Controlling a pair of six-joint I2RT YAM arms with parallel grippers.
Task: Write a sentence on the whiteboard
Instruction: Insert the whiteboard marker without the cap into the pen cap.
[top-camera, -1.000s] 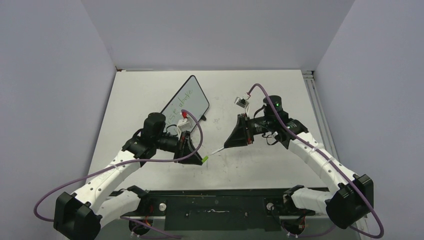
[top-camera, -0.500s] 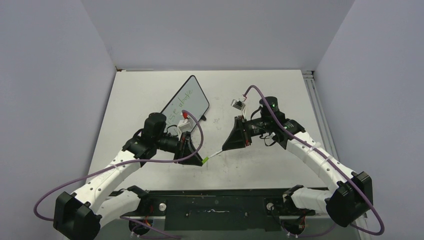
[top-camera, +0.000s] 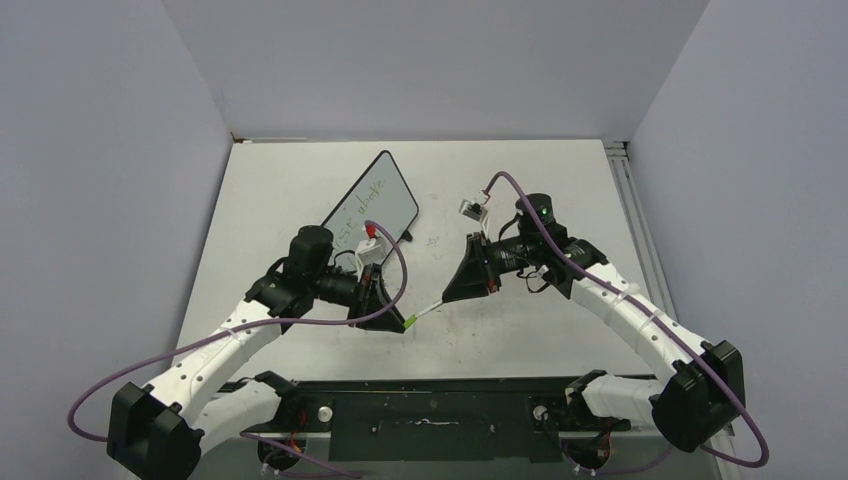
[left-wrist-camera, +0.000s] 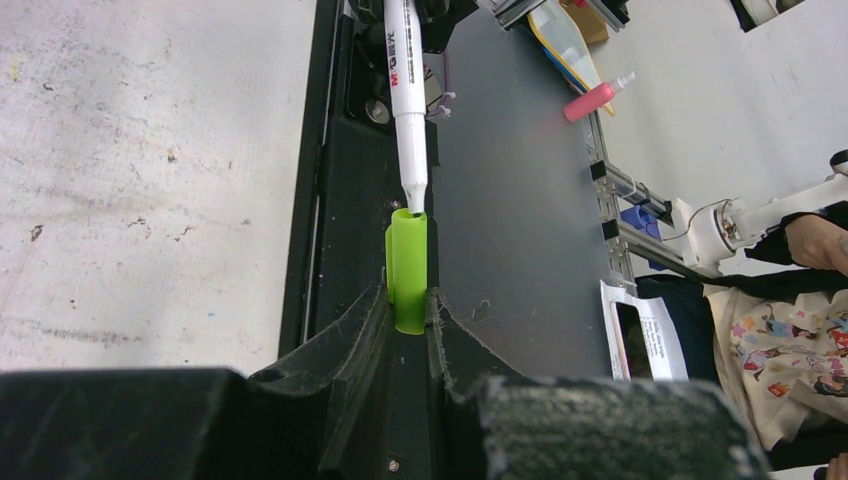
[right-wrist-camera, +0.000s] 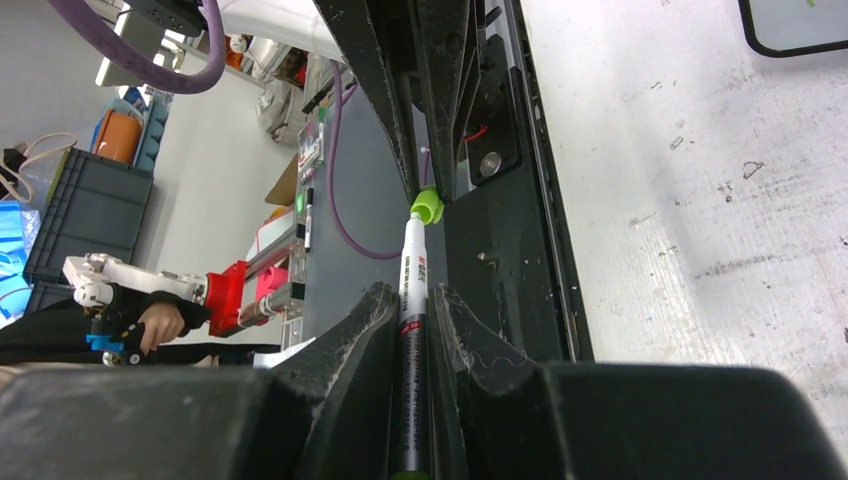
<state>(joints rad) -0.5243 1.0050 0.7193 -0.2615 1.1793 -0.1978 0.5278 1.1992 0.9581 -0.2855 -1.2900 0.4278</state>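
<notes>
Top external view: the whiteboard (top-camera: 378, 203) lies on the far left part of the desk (top-camera: 540, 180), beyond the left arm. Its long axis runs diagonally from near-left to far-right. The sentence (top-camera: 360, 203) shows on it as one line of green lettering, only partly readable here. With writing already on the board, my guess is that the step in hand is closing the pen, not more writing.

Nearer the arm bases, well apart from the board, the two arms meet over the middle of the desk. The right gripper (right-wrist-camera: 412, 300) is clamped on the barrel of a white marker (right-wrist-camera: 412, 270). The left gripper (left-wrist-camera: 408, 300) is pinched tight on the green cap (left-wrist-camera: 407, 265), whose open mouth faces the pen.

What matters now is how those two line up. Marker and cap lie nearly on one line, slanting from the right gripper down toward the left one. In the left wrist view the nib sits just at the rim of the cap's mouth, the barrel tilted slightly off the cap's axis. Seating it probably calls for a short push along that shared line, with the tilt taken out first, or the nib may catch on the rim.
</notes>
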